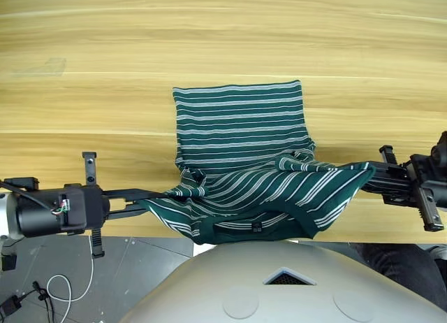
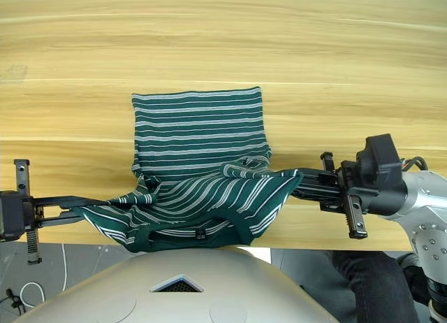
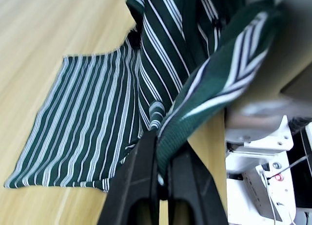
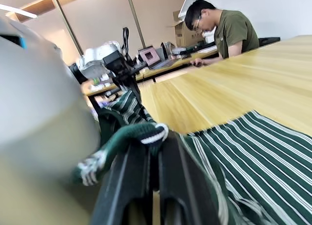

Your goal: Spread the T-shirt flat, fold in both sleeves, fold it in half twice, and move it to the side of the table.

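Note:
A dark green T-shirt (image 1: 241, 127) with white stripes lies on the wooden table (image 1: 223, 36), its far part flat and its near part lifted off the table at the front edge. My left gripper (image 1: 159, 196) is shut on the near left corner of the T-shirt (image 3: 195, 93), and its fingers (image 3: 141, 186) pinch the cloth. My right gripper (image 1: 369, 175) is shut on the near right corner, with the striped cloth (image 4: 141, 132) bunched between its fingers (image 4: 170, 181). The lifted cloth hangs slack between the two grippers.
Bare wood stretches far beyond and to both sides of the shirt. The table's near edge (image 1: 126, 235) runs just under the grippers. Below it at the left lie grey floor and cables (image 1: 63, 288).

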